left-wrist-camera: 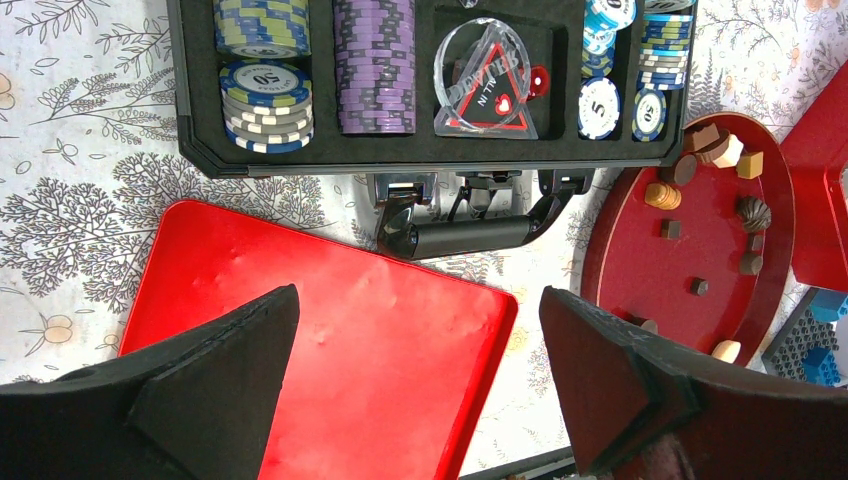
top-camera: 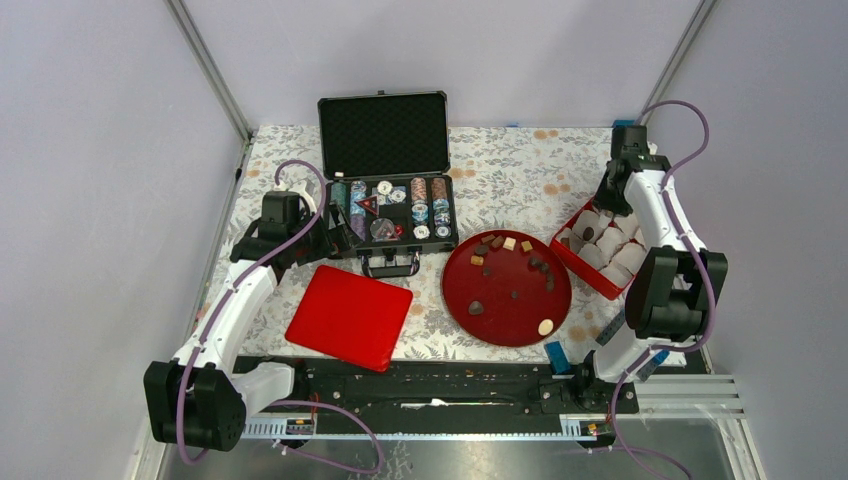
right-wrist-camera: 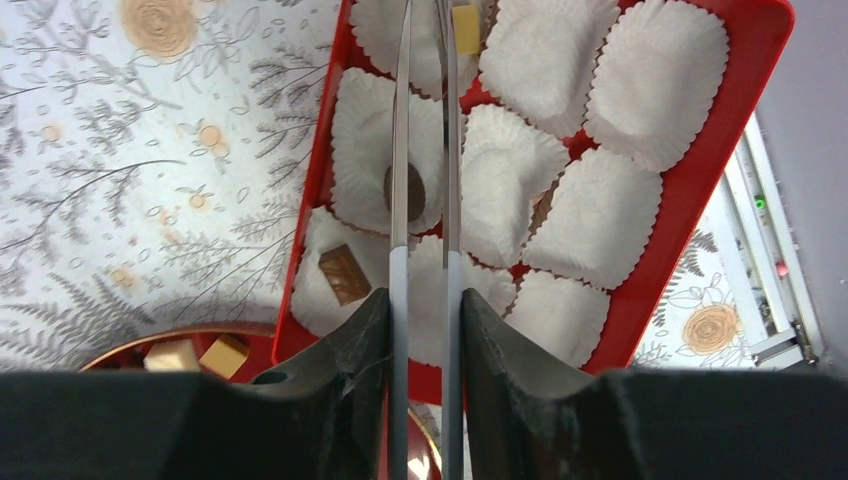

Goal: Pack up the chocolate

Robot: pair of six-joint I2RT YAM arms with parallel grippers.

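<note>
Several chocolate pieces (top-camera: 510,243), dark, tan and cream, lie scattered on a round dark-red plate (top-camera: 505,320). A red box (top-camera: 575,262) of white paper cups (right-wrist-camera: 600,215) stands to the plate's right. A dark round chocolate (right-wrist-camera: 418,192), a brown square one (right-wrist-camera: 343,273) and a yellow one (right-wrist-camera: 465,27) each sit in a cup. My right gripper (right-wrist-camera: 425,300) hangs over the box, shut on metal tweezers (right-wrist-camera: 403,100) whose arms reach across the cups; their tips run out of view. My left gripper (left-wrist-camera: 420,310) is open and empty above a flat red lid (left-wrist-camera: 330,330).
An open black case of poker chips (top-camera: 390,210) stands behind the lid, its handle (left-wrist-camera: 470,235) facing the lid. Blue toy bricks (left-wrist-camera: 815,350) lie near the plate's front edge. The flowered cloth (top-camera: 500,160) covers the table; the arms' rail (top-camera: 430,385) runs along the near edge.
</note>
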